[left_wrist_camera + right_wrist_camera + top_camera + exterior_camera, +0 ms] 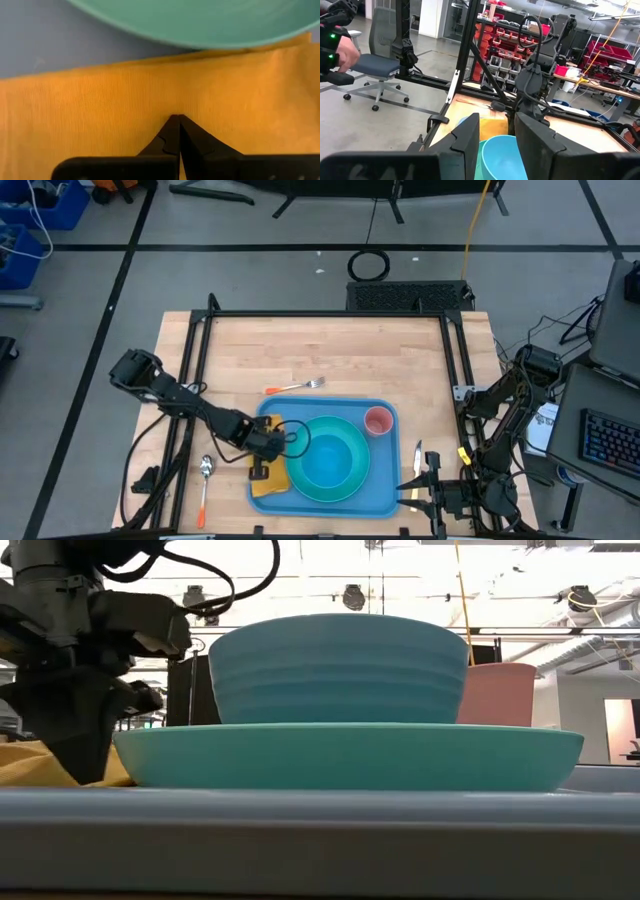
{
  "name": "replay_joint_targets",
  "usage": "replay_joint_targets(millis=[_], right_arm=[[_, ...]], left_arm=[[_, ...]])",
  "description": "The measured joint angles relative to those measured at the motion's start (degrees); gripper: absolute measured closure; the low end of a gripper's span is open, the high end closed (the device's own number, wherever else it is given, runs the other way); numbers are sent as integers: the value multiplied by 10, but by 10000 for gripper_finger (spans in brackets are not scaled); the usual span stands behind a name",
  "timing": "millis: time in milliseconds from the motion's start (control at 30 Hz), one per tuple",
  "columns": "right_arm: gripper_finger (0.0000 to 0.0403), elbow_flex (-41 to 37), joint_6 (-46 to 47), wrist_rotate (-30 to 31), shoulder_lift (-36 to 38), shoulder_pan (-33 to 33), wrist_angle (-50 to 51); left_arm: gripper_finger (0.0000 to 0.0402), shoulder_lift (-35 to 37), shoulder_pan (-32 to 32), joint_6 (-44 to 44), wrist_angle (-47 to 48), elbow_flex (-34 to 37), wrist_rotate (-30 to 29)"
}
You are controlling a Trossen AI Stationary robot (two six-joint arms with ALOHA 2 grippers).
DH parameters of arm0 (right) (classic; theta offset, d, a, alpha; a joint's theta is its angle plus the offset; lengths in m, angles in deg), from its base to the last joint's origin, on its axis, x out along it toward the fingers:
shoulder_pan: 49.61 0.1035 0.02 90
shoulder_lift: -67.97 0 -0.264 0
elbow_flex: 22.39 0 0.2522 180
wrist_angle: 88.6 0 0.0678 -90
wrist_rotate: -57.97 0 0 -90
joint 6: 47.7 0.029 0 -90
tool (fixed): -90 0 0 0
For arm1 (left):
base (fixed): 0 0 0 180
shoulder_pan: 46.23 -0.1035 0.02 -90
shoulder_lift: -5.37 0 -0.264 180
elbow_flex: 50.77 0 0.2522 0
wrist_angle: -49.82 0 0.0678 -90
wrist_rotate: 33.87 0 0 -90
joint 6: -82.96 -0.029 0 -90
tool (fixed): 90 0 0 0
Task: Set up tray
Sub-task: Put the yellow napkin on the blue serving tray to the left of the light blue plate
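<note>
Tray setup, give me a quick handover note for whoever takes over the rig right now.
Left gripper: down over the yellow napkin at the tray's left edge, fingers closed together with their tips at the cloth.
Right gripper: parked off the tray's right edge, open, holding nothing.
On the tray: turquoise plate with blue bowl stacked on it, pink cup at the far right corner, napkin partly over the left rim.
Still off the tray: fork beyond the far edge, spoon to the left, knife to the right.
Left to do: settle the napkin, then the cutlery.
</note>
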State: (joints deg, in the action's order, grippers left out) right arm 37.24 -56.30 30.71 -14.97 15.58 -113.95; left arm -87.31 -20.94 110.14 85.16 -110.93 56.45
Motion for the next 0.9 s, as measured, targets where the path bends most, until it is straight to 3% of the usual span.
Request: replay_joint_targets(millis=[233, 367, 633, 767, 900], right_arm=[[289, 0, 0, 0, 0, 0, 0], [289, 0, 0, 0, 0, 0, 0], [289, 0, 5, 0, 0, -2, 4], [289, 0, 10, 0, 0, -3, 9], [289, 0, 11, 0, 0, -3, 9]], left_arm=[[401, 0, -7, -33, -4, 0, -4], [400, 2, -9, 5, 23, -7, 10], [400, 25, 25, 4, 71, -49, -61], [400, 24, 26, 41, 173, -64, -74], [400, 24, 22, 50, 175, -57, -75]])
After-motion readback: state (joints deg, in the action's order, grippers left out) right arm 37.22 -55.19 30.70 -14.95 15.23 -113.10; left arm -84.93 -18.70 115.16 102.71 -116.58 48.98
